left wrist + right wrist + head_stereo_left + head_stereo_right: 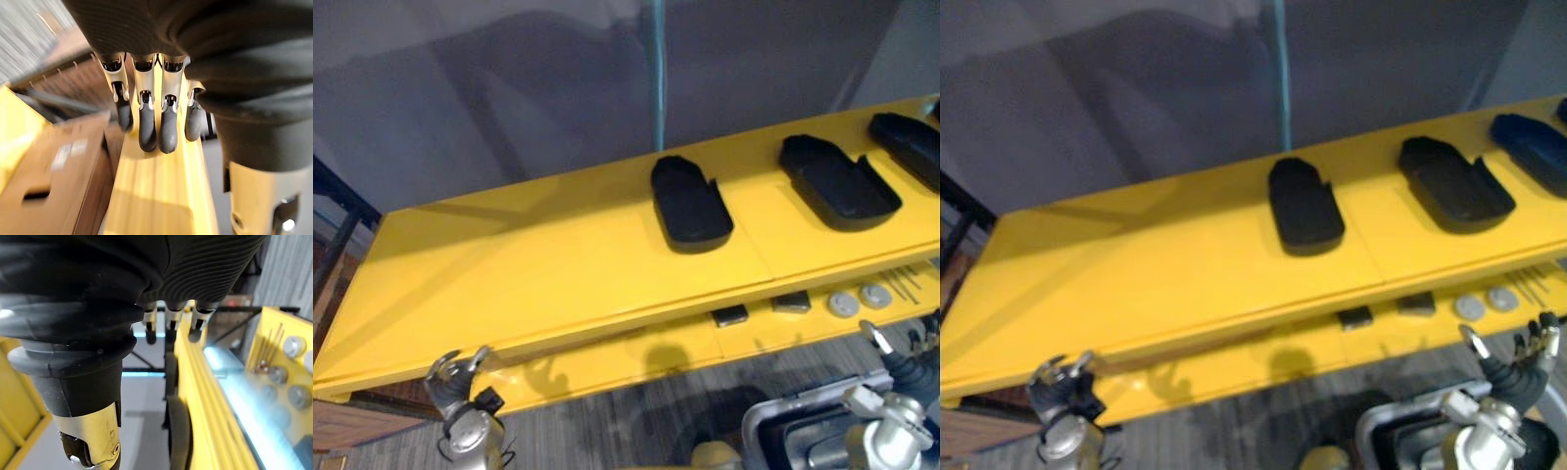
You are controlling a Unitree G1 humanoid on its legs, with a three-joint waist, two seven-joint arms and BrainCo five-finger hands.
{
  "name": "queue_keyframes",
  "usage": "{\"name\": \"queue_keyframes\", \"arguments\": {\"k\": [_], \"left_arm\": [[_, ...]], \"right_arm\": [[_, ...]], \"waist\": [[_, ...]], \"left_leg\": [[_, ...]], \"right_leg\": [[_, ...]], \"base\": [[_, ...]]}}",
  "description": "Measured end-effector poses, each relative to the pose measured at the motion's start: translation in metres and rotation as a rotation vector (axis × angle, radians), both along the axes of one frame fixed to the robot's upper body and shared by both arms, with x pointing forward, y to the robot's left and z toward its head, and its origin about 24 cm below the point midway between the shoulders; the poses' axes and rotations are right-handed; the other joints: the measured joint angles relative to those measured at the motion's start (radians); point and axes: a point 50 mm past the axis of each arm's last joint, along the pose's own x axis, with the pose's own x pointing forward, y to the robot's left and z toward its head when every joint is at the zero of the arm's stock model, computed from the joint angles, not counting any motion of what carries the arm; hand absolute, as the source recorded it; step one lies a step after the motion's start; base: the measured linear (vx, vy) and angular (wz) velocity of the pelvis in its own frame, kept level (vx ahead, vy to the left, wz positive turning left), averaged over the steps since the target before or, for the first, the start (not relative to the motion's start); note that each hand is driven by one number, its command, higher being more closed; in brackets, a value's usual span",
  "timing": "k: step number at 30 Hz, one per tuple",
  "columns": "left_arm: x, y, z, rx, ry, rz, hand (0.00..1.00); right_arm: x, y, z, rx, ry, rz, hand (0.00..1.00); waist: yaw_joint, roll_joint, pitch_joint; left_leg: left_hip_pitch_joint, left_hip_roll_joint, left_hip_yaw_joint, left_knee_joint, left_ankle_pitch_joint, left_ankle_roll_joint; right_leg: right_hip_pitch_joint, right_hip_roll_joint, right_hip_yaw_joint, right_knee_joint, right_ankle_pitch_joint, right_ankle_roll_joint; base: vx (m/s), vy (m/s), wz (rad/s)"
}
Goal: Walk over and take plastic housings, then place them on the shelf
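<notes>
Four dark plastic housings lie on the top board of the yellow shelf (538, 274): one in the middle (690, 204), two to its right (837, 181), and one cut off at the far right edge (911, 145). My left hand (455, 377) hangs below the shelf's front edge at the lower left. Its fingers (146, 127) are straight and hold nothing. My right hand (1518, 367) is at the lower right, below the shelf front, and its fingers (168, 318) are relaxed and empty. Both hands are well short of the housings.
The lower shelf board carries two small dark blocks (730, 315), two round silver discs (843, 304) and thin rods (906, 284). A grey bin (783, 431) sits low at the right. A teal pole (658, 73) rises behind the shelf, and a brown box (54, 171) stands left.
</notes>
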Motion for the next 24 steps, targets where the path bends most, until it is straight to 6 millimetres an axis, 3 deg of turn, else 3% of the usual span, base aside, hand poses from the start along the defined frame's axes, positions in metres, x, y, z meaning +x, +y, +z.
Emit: {"name": "queue_keyframes", "arguments": {"k": [2, 5, 8, 12, 17, 20, 24], "left_arm": [[-0.043, -0.008, -0.008, 0.032, 0.095, 0.264, 0.00], [-0.070, -0.006, 0.001, 0.157, 0.164, 0.379, 0.00], [-0.076, -0.002, 0.013, 0.291, 0.169, 0.393, 0.00], [-0.073, -0.003, 0.017, 0.321, 0.166, 0.426, 0.00], [-0.077, -0.010, 0.002, 0.141, 0.190, 0.416, 0.00], [-0.084, -0.020, -0.020, -0.084, 0.198, 0.266, 0.00], [-0.087, -0.052, -0.048, -0.399, 0.189, -0.055, 0.00]], "right_arm": [[-0.008, 0.000, -0.006, 0.014, 0.021, -0.022, 0.00], [-0.016, 0.002, -0.011, 0.028, 0.037, -0.038, 0.00], [-0.013, 0.005, -0.011, 0.031, 0.024, -0.027, 0.00], [-0.014, 0.005, -0.019, 0.049, 0.048, -0.029, 0.00], [-0.014, 0.005, -0.021, 0.054, 0.054, -0.039, 0.00], [-0.012, 0.006, -0.022, 0.063, 0.058, -0.053, 0.00], [-0.010, 0.005, -0.021, 0.064, 0.060, -0.086, 0.00]], "waist": [[0.013, -0.040, 0.033], [0.056, -0.069, 0.051], [0.086, -0.069, 0.048], [0.084, -0.044, 0.040], [0.083, -0.033, 0.030], [0.083, -0.045, 0.022], [0.084, -0.058, 0.008]], "left_leg": [[-0.003, -0.002, -0.028, 0.002, 0.001, 0.000], [-0.020, -0.004, -0.051, 0.005, 0.001, 0.000], [-0.020, -0.011, -0.052, 0.003, 0.001, 0.000], [-0.017, -0.015, -0.051, 0.005, 0.001, 0.000], [-0.016, -0.010, -0.050, 0.006, 0.001, 0.000], [-0.015, -0.008, -0.049, 0.006, 0.001, 0.000], [-0.014, -0.009, -0.037, 0.005, 0.001, 0.000]], "right_leg": [[0.008, -0.004, -0.022, 0.000, -0.001, 0.001], [0.017, -0.007, -0.046, -0.016, 0.002, 0.003], [0.022, -0.012, -0.048, -0.022, 0.003, 0.004], [0.034, -0.016, -0.048, -0.032, 0.004, 0.005], [0.034, -0.011, -0.047, -0.030, 0.004, 0.005], [0.033, -0.009, -0.046, -0.029, 0.004, 0.004], [0.030, -0.009, -0.037, -0.030, 0.013, 0.004]], "base": [[0.02, -0.011, 0.32], [0.01, -0.003, 0.29], [0.05, 0.024, 0.09], [0.02, 0.008, -0.02], [-0.02, -0.009, -0.01], [-0.05, -0.013, 0.00], [-0.05, 0.000, -0.07]]}}
